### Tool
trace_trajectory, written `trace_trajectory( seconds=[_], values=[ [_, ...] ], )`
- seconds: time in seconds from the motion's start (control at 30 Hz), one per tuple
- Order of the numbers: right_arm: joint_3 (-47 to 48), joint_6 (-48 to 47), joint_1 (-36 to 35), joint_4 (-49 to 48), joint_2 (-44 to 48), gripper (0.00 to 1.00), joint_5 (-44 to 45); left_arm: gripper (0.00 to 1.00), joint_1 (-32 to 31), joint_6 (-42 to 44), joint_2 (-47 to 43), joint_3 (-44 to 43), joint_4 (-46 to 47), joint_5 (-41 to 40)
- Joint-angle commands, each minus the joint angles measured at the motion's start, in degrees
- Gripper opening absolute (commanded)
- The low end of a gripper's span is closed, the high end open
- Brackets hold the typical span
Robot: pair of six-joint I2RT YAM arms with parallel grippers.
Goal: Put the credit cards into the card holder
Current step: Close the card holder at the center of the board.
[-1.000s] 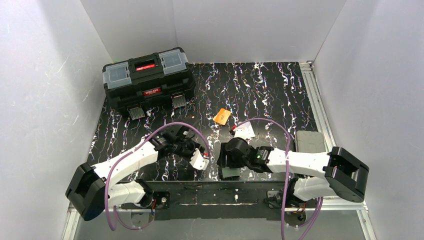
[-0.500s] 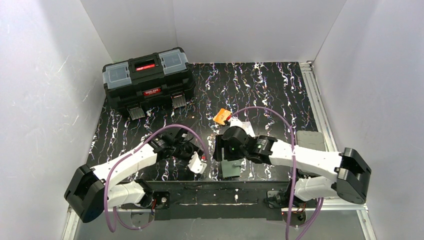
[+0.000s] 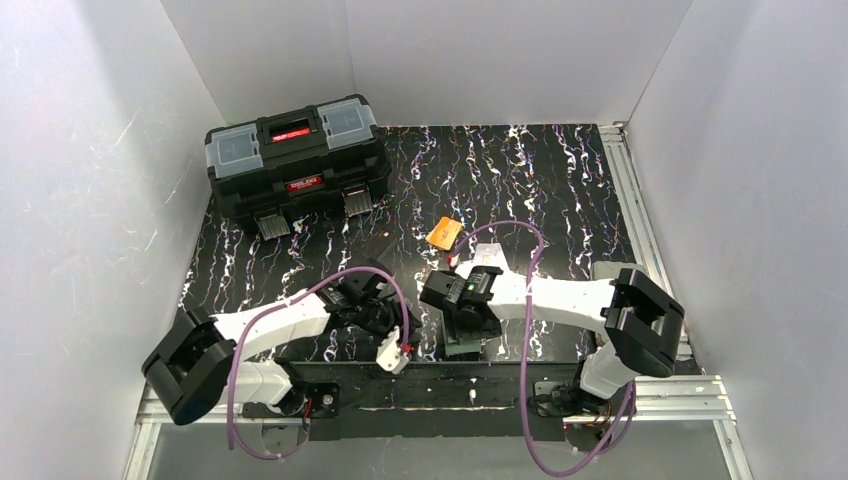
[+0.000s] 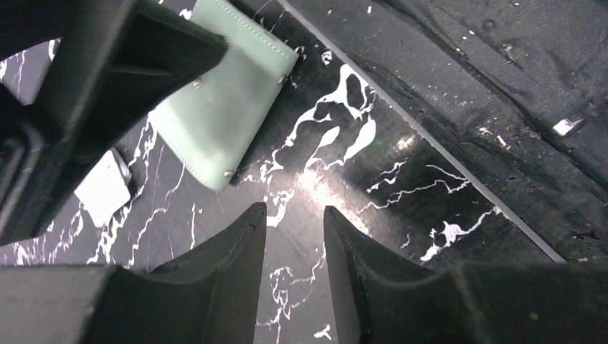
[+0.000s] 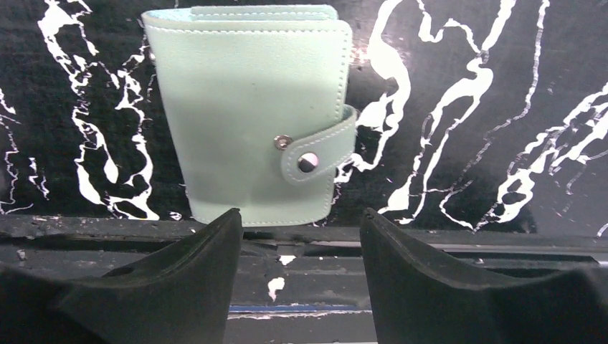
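I see the right gripper (image 5: 299,213) with its fingers spread wide and pinching nothing, its tips at the near edge of the mint-green wallet (image 5: 251,107). The wallet lies flat and closed but unsnapped by the front edge of the table (image 3: 520,170). The left gripper (image 4: 294,210) hangs near it over bare tabletop, fingers a narrow gap apart and empty, while the orange card (image 3: 444,234) lies farther back, apart from the wallet.
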State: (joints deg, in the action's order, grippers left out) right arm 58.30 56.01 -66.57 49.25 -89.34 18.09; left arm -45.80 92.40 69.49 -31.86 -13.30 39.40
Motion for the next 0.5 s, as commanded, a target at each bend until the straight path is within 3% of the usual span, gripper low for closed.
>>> trace_trajectory(
  seconds=[0.0, 0.47],
  values=[
    [3.66, 1.52, -0.15, 4.71, 2.03, 0.66, 3.56, 0.35, -0.95, 7.60, 2.95, -0.70, 2.16, 4.94],
    [6.55, -2.73, 2.03, 2.29, -1.23, 0.46, 2.24, 0.32, -2.11, 9.88, 6.50, 1.08, 6.97, 5.96]
  ],
)
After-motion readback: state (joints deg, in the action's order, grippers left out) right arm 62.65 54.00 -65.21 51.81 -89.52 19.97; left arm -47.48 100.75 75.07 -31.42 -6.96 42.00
